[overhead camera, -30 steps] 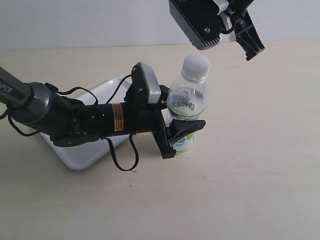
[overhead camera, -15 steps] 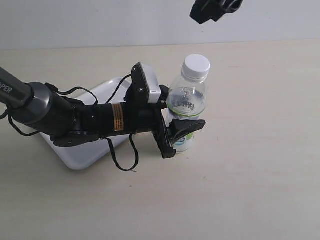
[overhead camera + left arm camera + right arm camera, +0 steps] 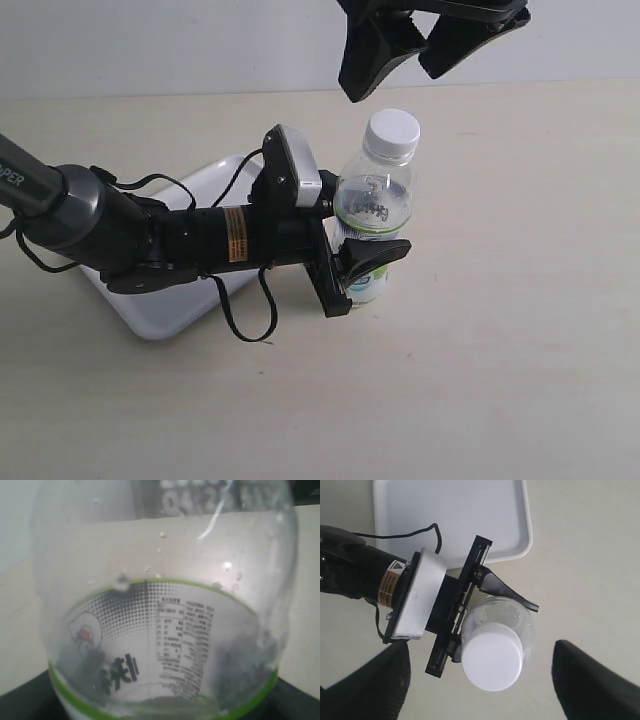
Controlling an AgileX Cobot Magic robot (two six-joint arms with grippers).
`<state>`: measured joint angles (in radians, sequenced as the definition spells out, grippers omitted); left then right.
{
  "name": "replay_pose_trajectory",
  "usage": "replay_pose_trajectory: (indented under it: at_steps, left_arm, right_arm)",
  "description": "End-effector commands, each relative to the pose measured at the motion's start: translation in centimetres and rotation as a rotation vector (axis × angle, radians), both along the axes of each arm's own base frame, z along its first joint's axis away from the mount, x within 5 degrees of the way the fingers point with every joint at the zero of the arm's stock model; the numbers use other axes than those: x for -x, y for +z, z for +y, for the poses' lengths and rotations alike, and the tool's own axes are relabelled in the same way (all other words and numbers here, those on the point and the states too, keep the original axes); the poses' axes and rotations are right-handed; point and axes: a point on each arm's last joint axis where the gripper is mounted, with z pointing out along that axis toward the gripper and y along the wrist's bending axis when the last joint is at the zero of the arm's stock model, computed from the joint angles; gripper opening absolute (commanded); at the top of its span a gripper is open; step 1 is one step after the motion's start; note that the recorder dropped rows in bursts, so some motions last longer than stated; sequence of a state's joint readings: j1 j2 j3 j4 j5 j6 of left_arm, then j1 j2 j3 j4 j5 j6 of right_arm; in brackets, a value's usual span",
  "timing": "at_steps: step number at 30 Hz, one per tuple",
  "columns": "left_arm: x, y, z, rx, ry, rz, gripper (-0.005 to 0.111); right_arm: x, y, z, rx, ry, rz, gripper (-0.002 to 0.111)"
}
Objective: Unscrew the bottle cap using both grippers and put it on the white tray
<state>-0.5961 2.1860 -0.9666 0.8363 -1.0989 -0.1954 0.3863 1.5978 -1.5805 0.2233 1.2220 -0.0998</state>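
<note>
Bottle (image 3: 378,185) partly behind left hand (image 3: 366,216), right hand (image 3: 393,80) cropped above

A pale beige tabletop (image 3: 500,380) — matte, faintly speckled; a whitish wall (image 3: 150,50) behind it.

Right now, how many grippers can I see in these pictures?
2. The left gripper, reaching over the white tray, is shut on the bottle. The right gripper hangs open above the bottle cap. None seems hidden.
</note>
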Motion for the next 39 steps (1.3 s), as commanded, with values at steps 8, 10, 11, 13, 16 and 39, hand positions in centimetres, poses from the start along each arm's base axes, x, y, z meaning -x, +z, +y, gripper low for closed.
replay_pose_trajectory:
  at_steps: [8,10,11,13,16,39]
  left_arm:
    - [0.0,1.1,-0.1,0.046,-0.001,-0.02,0.039]
    - [0.0,1.1,-0.1,0.046,-0.001,-0.02,0.039]
    - [0.0,1.1,-0.1,0.046,-0.001,-0.022,0.039]
    - [0.0,1.1,-0.1,0.046,-0.001,-0.022,0.039]
    - [0.0,1.1,-0.1,0.046,-0.001,-0.022,0.039]
    - [-0.1,1.1,-0.1,0.046,0.001,-0.024,0.039]
  right_arm:
    - [-0.6,-2.3,-0.2,0.052,-0.048,0.068,0.073]
    - [-0.7,-2.7,-0.2,0.056,-0.048,0.078,0.073]
    - [-0.8,-2.8,-0.1,0.057,-0.048,0.083,0.072]
    - [-0.8,-2.9,-0.1,0.055,-0.048,0.087,0.071]
    - [-0.9,-3.0,0.0,0.056,-0.048,0.089,0.07]
    - [-0.5,-4.1,2.0,0.127,-0.066,0.101,0.064]
